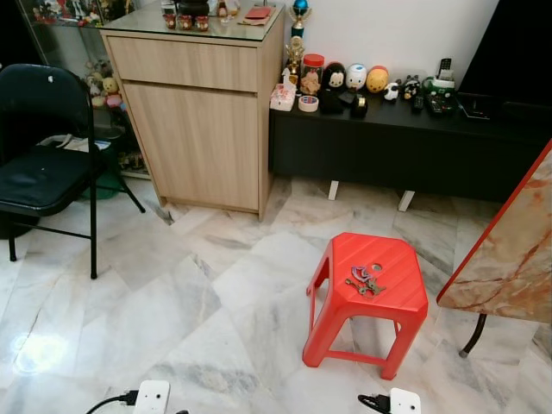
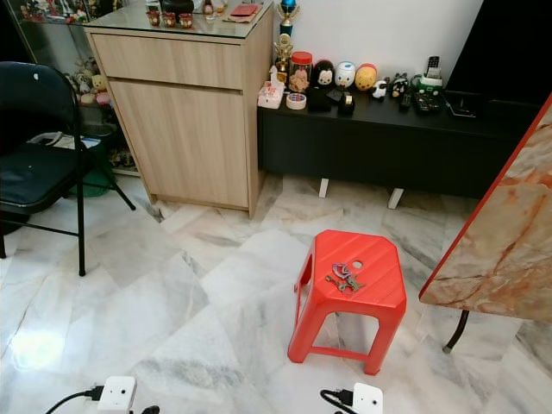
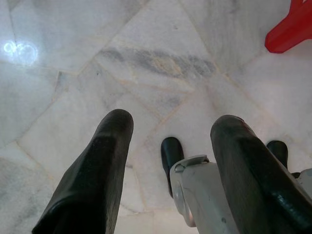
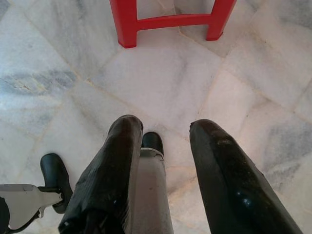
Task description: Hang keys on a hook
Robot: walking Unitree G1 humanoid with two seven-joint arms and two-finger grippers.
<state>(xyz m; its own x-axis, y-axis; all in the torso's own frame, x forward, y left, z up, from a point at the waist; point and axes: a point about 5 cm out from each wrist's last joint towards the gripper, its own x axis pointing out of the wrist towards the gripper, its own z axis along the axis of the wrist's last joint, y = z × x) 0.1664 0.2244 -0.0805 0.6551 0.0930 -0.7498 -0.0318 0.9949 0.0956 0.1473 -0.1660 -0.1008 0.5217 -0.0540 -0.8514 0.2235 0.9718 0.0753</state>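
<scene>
Both grippers, left (image 3: 170, 131) and right (image 4: 163, 129), hang open and empty; keys (image 1: 366, 279) lie on stool (image 1: 405, 302) at 1 o'clock.

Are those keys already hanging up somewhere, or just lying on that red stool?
Lying flat, not hung. The keys rest in a loose bunch on top of the red stool, and both grippers hang open, low over the marble floor.

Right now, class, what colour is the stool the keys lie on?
Red; the stool under the keys shows best in the left eye view.

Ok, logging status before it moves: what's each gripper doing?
Left gripper: open, holding nothing, above the floor.
Right gripper: open, holding nothing, near the stool.
</scene>
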